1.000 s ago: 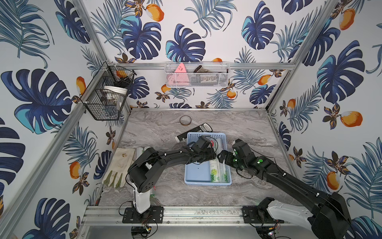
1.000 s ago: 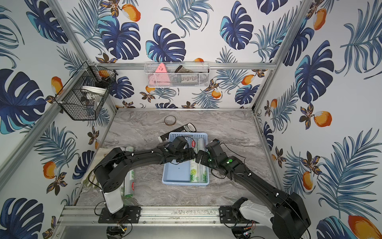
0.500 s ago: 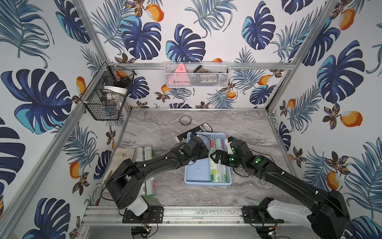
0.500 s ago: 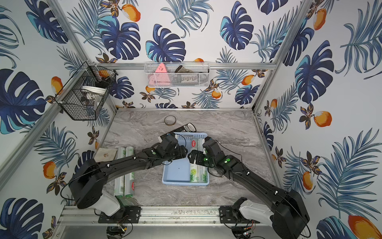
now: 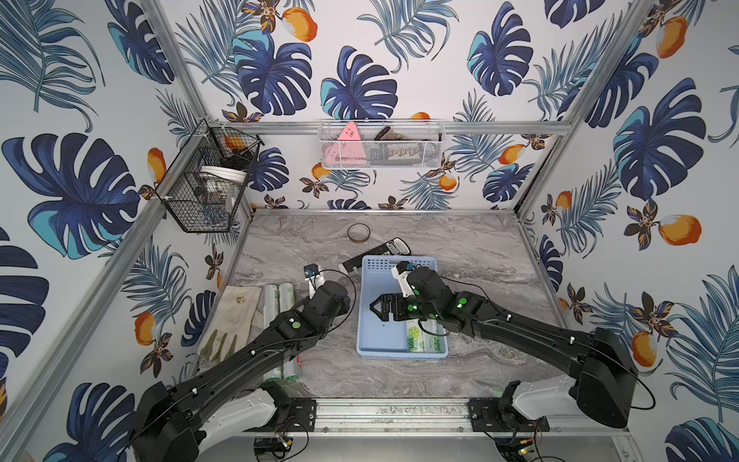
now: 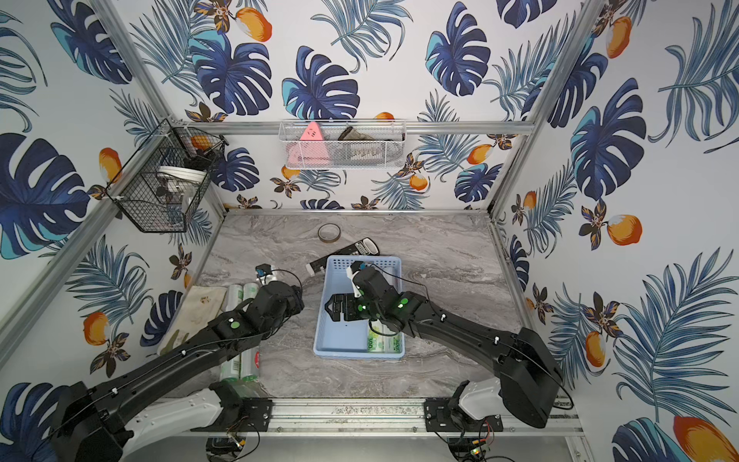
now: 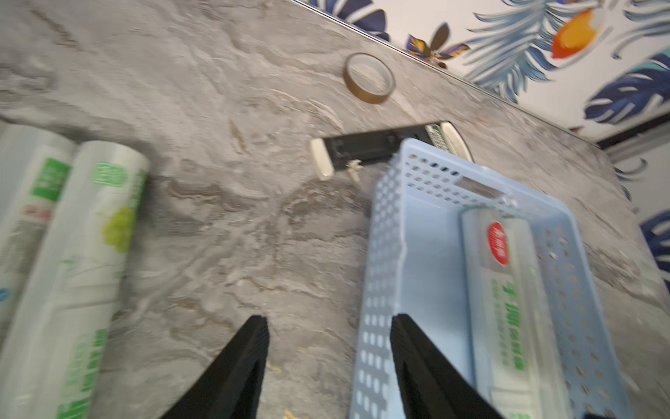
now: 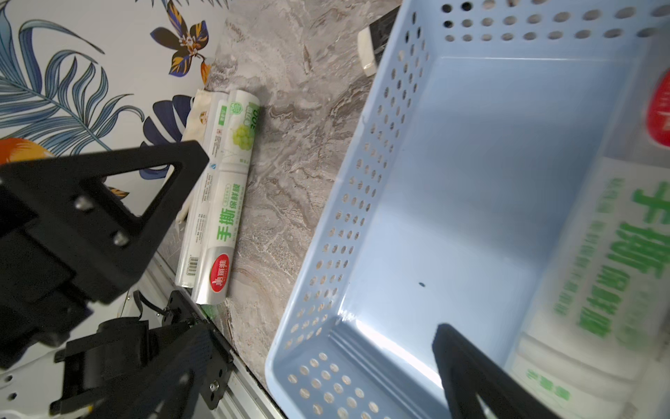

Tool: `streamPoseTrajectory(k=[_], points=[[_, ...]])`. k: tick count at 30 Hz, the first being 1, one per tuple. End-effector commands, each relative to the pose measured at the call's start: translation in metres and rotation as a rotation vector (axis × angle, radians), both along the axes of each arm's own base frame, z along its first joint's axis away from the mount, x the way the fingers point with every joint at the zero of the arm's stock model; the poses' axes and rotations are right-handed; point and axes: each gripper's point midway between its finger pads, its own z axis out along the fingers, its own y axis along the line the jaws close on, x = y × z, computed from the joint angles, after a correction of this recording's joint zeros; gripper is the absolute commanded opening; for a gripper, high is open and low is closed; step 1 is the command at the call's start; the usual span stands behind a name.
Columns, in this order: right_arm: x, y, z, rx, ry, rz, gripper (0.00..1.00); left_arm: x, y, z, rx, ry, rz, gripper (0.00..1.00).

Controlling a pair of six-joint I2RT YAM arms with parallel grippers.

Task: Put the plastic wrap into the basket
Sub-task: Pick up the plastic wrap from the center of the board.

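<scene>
Nearest me, two loose rolls (image 5: 281, 298) of plastic wrap lie on the desk along the left wall, just beside a glove (image 5: 236, 308), their long axes running away from the robot. The left hand (image 7: 329, 321) hovers between them and the basket (image 5: 380, 340), partly open and empty, and it is the closer arm. The basket holds two stowed rolls (image 5: 424, 342) along its right side. Above it the right hand (image 5: 378, 309) gapes wide, holding nothing.

Robot test booth: aluminium frame (image 5: 500, 127), leaf-print panels (image 5: 280, 72); marble-look tabletop (image 5: 460, 248).
</scene>
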Motion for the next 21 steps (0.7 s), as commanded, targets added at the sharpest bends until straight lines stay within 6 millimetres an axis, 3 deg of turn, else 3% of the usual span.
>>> streamPoseTrajectory(k=[1,5,10,14,21], points=[[-0.004,0.028,0.007,0.025,-0.023,0.085,1.0,-0.011,0.045,-0.016,0.061,0.071,0.106,0.63],[-0.007,0.06,0.004,0.012,-0.006,0.14,1.0,-0.018,0.08,-0.034,0.03,0.143,0.206,0.59],[-0.012,0.087,-0.005,-0.014,0.013,0.176,1.0,-0.023,0.108,-0.055,0.007,0.241,0.307,0.56],[-0.02,0.105,-0.013,-0.033,0.04,0.213,1.0,-0.022,0.119,-0.077,-0.058,0.319,0.336,0.57],[-0.029,0.122,-0.026,-0.06,0.073,0.239,1.0,-0.017,0.133,-0.092,-0.094,0.381,0.383,0.59]])
